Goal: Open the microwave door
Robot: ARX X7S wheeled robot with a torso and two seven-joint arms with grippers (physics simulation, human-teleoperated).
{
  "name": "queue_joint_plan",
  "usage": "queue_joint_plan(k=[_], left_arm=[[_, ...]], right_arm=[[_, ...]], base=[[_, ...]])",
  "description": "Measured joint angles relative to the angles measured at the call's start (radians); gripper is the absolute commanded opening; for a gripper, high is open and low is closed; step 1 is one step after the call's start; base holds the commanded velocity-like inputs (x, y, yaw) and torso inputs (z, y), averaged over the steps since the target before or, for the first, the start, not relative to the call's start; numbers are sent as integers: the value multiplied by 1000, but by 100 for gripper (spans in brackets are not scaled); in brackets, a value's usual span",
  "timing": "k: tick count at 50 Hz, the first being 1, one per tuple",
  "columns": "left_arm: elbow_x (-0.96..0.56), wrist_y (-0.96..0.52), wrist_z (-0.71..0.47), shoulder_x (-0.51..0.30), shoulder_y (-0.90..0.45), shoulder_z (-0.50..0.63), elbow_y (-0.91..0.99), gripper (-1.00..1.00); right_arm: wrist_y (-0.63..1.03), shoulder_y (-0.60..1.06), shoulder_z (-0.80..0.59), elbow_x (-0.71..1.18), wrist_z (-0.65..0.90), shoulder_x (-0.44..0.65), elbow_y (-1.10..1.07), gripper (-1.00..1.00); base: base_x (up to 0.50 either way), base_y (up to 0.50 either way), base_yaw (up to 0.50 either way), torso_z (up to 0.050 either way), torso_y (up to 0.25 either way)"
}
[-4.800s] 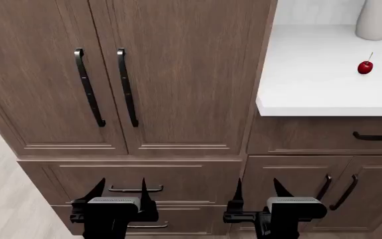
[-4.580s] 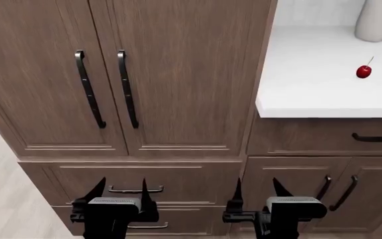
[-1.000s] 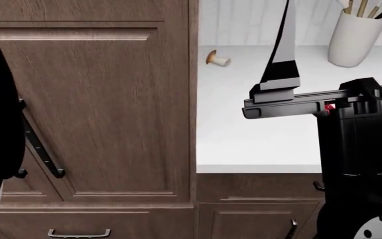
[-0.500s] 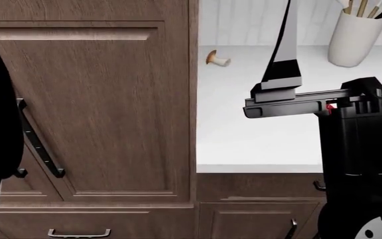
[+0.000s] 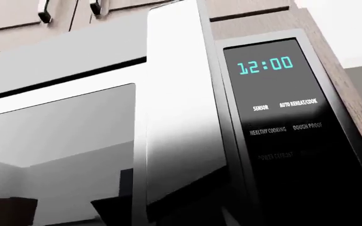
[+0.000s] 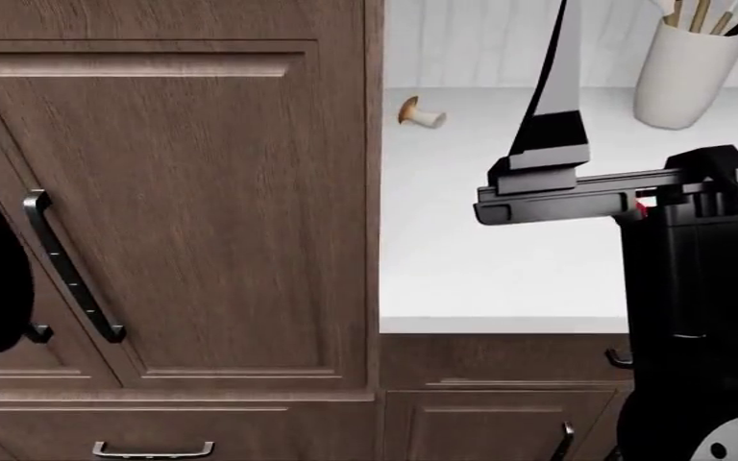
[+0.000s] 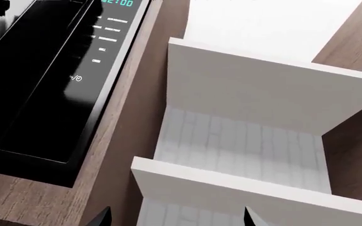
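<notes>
Left wrist view sits close under the microwave door [image 5: 105, 117], a brushed steel panel with a dark window, whose long bright vertical strip [image 5: 181, 117] by the latch edge runs up and down just beside the black control panel [image 5: 288, 122], lit with 12:00 [image 5: 266, 65]; the microwave is built into wood cabinetry above counter height, out of the head view's frame. The door looks shut, its steel face flush with the panel as far as I can judge. The left pincer [image 5: 61, 207] shows only as two dark fingertip shapes low in that view, spread apart with the vertical strip between them, just below and in front of the door, so the left arm looks the nearer; the coming pull would turn on getting those tips onto the vertical strip. The right pincer [image 7: 175, 216] shows two tips, parted and empty, facing white shelves [image 7: 244, 103] beside the control panel. Head view shows a tall cabinet door [image 6: 177, 211], the white counter [image 6: 498, 279], a mushroom [image 6: 418, 113] and a utensil crock [image 6: 687, 67]
</notes>
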Motion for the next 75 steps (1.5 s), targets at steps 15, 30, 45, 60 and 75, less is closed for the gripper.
queue_joint_plan(k=[15,30,45,60,75], left_arm=[[-5,-202,14,-33,-11,-58,239,-100],[-36,-268,-2,-43,-16,-76,337,100],[-115,-270,-30,-41,-12,-56,368,100],[-144,-260,-27,-81,-26,-28,368,100],[-165,-239,-15,-129,-44,-6,350,100]], right_arm=[[-1,4,1,4,2,0,0,100],[5,10,-9,-4,2,0,0,100],[3,7,-14,-14,0,0,0,100],[5,12,-16,-20,-3,0,0,100],[16,26,-21,-27,-7,-1,0,100]], base=[[-1,-3,-4,0,2],[-1,-3,-4,0,1],[0,0,0,0,1],[0,0,0,0,1],[0,0,0,0,0]])
